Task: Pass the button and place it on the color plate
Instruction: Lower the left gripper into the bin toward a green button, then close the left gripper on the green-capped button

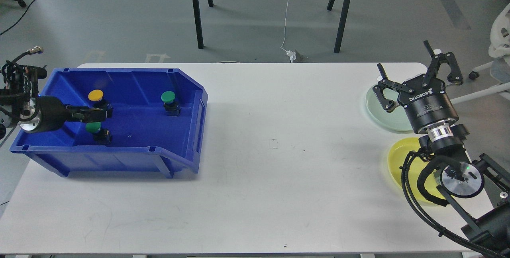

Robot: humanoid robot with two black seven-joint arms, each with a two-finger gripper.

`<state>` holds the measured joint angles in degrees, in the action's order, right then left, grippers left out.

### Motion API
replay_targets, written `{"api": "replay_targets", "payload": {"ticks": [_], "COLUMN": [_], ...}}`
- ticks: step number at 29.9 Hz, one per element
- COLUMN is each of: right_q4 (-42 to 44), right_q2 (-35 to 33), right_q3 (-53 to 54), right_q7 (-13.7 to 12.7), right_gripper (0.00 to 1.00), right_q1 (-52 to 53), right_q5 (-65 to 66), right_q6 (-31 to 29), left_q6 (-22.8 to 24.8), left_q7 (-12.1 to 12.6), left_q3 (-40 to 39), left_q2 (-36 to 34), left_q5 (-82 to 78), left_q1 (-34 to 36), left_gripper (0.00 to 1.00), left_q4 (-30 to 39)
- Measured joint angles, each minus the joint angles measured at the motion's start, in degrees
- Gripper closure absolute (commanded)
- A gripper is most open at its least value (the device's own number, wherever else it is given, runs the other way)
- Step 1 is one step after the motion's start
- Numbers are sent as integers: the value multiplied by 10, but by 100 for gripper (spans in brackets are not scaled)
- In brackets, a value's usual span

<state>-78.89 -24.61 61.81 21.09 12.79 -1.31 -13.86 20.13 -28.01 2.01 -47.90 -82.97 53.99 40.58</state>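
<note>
on the near right of the white table point(255, 162) lies a yellow plate point(400, 158), shallow and glossy, partly hidden under my right arm; it is there to receive a button of its colour. just behind it is a pale green plate point(378, 108), also smooth and round. above this one hangs the right pincer point(414, 73), its black metal fingers spread wide and holding nothing, i think ready to take a button by hand-over.

on the left stands a blue bin point(159, 158) of hard plastic, with a low cut front for easy reaching. inside, a green button point(94, 127) is nearest, then the left pincer point(105, 111) reaching in low; i cannot tell if it is spread or pressed. further back are a yellow button point(96, 95) and a second green button point(168, 97), each with a domed cap on a dark body.
</note>
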Motion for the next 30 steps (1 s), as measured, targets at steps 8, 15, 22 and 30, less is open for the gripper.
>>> {"api": "replay_targets", "payload": {"ticks": [8,15,22,30], "right_q4": [0,0,0,0], "right_q2": [1,1,1,0], "right_q3": [0,-1,0,0], "right_q7": [-1,-1,-1,-1], "right_gripper": [1,1,1,1], "right_q1": [0,0,-1,-2], "right_q5": [0,0,0,0], "right_q6": [-1,-1,-4,-5], "left_q6": [0,0,1,2], "left_q7": [0,0,0,0], "left_q3": [0,0,0,0], "left_q2": [12,14,16,18], "left_q5": [0,0,0,0], "left_q1": [-13,-23,-26,-29], "left_gripper": [18,19,22,24], "left_q4": [-19,-24,-25,-25]}}
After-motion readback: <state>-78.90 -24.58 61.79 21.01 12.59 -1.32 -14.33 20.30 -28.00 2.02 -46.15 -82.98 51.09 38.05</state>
